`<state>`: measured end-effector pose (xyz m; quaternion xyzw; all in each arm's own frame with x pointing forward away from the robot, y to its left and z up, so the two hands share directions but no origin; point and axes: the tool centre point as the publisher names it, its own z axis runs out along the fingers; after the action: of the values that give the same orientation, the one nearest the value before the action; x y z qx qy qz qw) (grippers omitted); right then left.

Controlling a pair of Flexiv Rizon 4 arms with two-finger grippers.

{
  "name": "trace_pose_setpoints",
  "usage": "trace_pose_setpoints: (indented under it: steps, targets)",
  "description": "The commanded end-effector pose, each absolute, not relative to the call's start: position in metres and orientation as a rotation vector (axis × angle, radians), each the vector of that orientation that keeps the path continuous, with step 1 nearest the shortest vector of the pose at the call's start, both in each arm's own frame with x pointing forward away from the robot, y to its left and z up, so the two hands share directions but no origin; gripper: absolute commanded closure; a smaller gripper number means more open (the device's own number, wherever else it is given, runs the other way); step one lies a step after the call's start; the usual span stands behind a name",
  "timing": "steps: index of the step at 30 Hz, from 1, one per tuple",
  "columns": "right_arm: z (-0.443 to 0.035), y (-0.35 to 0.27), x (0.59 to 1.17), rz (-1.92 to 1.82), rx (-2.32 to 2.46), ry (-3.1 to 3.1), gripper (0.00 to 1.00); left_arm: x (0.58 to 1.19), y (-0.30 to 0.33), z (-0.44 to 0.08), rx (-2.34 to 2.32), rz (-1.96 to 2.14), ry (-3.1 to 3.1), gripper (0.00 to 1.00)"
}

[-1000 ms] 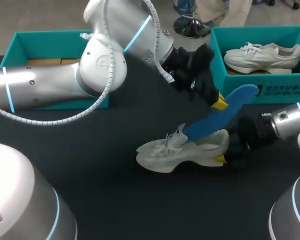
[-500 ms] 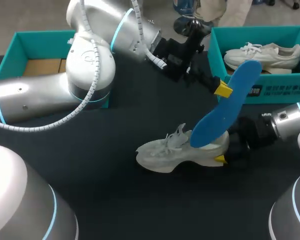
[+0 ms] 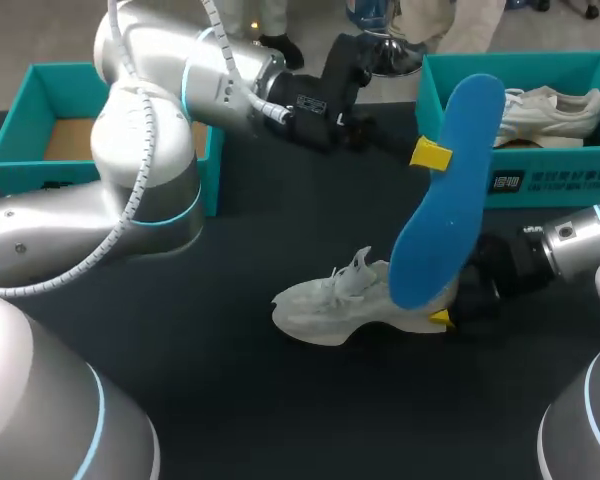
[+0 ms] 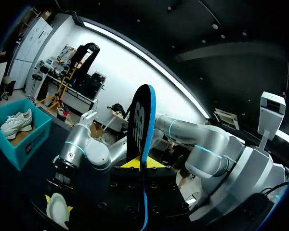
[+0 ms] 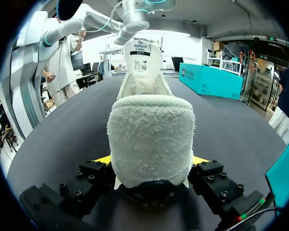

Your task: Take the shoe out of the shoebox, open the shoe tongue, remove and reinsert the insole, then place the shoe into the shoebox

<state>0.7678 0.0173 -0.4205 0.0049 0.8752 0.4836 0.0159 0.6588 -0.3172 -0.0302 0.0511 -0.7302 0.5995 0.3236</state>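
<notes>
Insole is out: left claw [image 3: 432,155] is pinched shut on the blue insole [image 3: 445,190], whose lower end hangs by the sneaker [image 3: 350,305] collar. Right claw [image 3: 442,318] clamps the sneaker heel on the desk [image 3: 230,400]. Next, I think: feed it back in, aligned with the opening.

You work at one table [image 3: 280,420] with a black, matte top; in the head view it spans the picture from side to side; its far edge runs across the upper part of that view. In the right wrist view the same top [image 5: 231,125] appears dark grey, paler toward its far edge.
</notes>
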Motion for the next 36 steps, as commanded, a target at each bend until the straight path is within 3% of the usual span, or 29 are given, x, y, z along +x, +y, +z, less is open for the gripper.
trace_pose_setpoints:
  steps: [1,36]
  targets:
    - [-0.423,0.019,0.768,1.497,0.017,2.725,1.00,0.649,-0.305,-0.026,0.176,1.679,-1.805,1.00]
    - [-0.423,0.019,0.768,1.497,0.017,2.725,1.00,0.619,-0.238,0.026,0.190,1.746,-1.576,1.00]
